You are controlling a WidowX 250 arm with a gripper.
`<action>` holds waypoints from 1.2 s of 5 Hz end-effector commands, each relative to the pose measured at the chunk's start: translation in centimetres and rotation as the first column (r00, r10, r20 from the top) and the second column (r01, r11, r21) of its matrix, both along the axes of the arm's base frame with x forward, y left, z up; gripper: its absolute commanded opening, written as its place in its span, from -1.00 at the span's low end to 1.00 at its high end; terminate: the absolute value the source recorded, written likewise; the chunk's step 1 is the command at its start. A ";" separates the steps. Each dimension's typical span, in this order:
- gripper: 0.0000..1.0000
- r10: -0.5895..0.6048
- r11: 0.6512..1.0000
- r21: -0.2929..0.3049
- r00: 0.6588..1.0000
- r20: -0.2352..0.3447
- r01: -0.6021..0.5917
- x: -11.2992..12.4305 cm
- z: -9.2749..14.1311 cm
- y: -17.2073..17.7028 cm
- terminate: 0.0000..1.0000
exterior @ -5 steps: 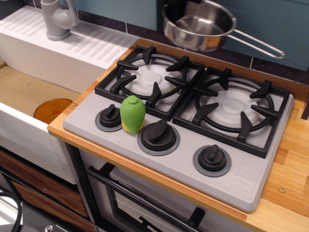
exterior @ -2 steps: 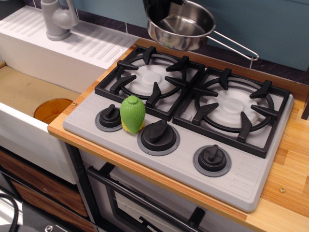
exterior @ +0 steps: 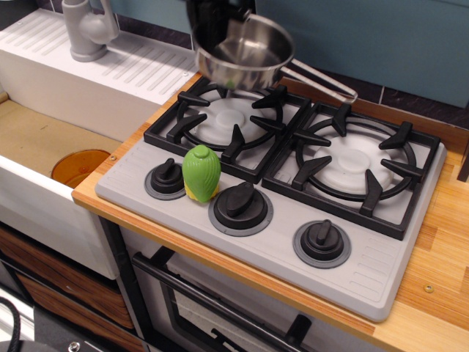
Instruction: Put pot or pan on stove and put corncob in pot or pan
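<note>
The shiny steel saucepan (exterior: 245,53) hangs tilted in the air above the far edge of the stove's left burner (exterior: 226,117), its wire handle pointing right. My black gripper (exterior: 214,22) is at the pan's left rim at the top of the frame, shut on the rim. The green corncob (exterior: 201,173) stands upright on the grey stove (exterior: 293,242), between the left knob (exterior: 168,177) and the middle knob (exterior: 241,202). It is well in front of and below the pan.
The right burner (exterior: 355,161) with its black grate is bare. A white sink with a drainboard (exterior: 88,62) and grey tap (exterior: 88,29) lies to the left. The wooden counter (exterior: 440,271) borders the stove on the right.
The pan has moved left and slightly down with the gripper, from above the back wall between the burners to over the left burner's far edge. The corncob has not moved.
</note>
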State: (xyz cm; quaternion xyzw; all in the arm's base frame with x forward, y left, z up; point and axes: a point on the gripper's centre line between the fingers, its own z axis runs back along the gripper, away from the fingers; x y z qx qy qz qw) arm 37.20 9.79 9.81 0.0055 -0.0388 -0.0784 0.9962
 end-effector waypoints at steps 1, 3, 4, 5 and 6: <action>-1.00 0.009 1.000 -0.003 0.995 0.100 -0.009 -0.5 0.6 0.8 -1.00; -1.00 0.001 1.000 -0.031 0.994 0.110 0.002 -0.6 -0.6 1.0 -1.00; 1.00 -0.005 0.999 -0.039 0.995 0.104 0.009 -0.6 -0.2 0.7 -1.00; 1.00 -0.011 0.998 -0.055 0.996 0.088 0.016 -0.6 0.7 0.2 -1.00; 1.00 -0.008 0.998 -0.063 0.997 0.073 0.013 -0.7 1.6 -0.4 -1.00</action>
